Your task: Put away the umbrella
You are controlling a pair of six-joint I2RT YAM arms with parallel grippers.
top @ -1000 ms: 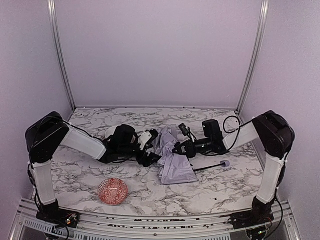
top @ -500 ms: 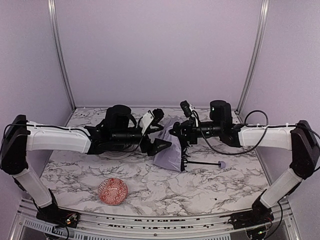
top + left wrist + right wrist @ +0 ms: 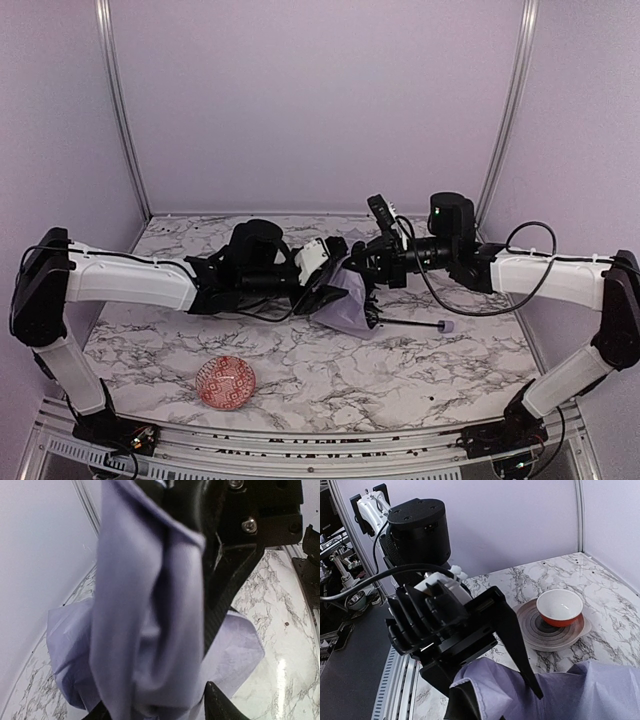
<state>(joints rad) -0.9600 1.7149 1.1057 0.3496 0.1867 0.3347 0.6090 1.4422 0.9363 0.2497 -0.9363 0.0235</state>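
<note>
Umbrella position: the umbrella hangs as a bunched lavender bundle between my two wrists, above the middle of the table. Its black shaft sticks out sideways toward my right, ending in the knob handle. I cannot tell whether the knob touches the marble.
Right gripper: my right gripper is clenched on the top of the fabric and, I judge, carries the weight.
Left gripper: my left gripper sits astride a fold, cloth filling the gap between the fingers. Pinched or merely straddling, I cannot tell.
Risk 1: thin wrinkly cloth may slide out of a pinch, since neither grip is on the shaft; the bundle would drop.
Risk 2: wrists close together; a careless pull could knock the fingers against each other.
Risk 3: the shaft swings free and could snag or sweep the table.
Count, umbrellas: one.
Count, bowls: two, a red patterned bowl near the front and an orange-and-white bowl.
Count, plates: one plate, under the orange-and-white bowl.
Count, grippers: two.
</note>
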